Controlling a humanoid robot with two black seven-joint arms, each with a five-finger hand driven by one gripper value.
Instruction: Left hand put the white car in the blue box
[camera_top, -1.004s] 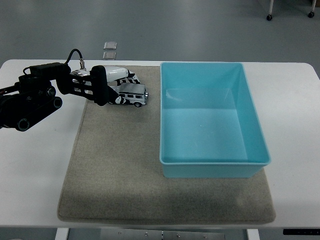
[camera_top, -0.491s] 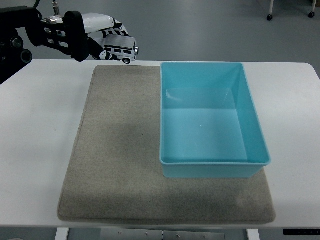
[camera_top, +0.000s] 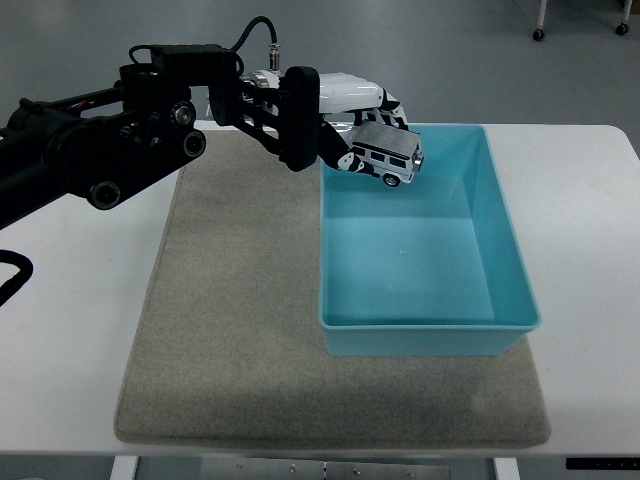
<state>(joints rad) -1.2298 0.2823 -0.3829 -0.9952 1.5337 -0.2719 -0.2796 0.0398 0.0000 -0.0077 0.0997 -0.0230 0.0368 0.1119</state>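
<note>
Change: since the earlier frame the left hand (camera_top: 335, 120) has been carried rightward from beyond the table's far edge, and is now held above the far left corner of the blue box (camera_top: 500, 250).
Arm pose: the black left arm is reached in from the left edge, stretched across the far end of the grey mat (camera_top: 230, 330), with the wrist raised.
Fingers: curled and clamped around the white car (camera_top: 385, 158) (a small jeep-like model).
White car: held at the fingertips, rear end tilted down to the right, in the air over the box interior, not touching the floor.
Blue box: seen lying on the mat's right half, below the fingers.
Table: the white table (camera_top: 70, 330) is seen under the mat.
</note>
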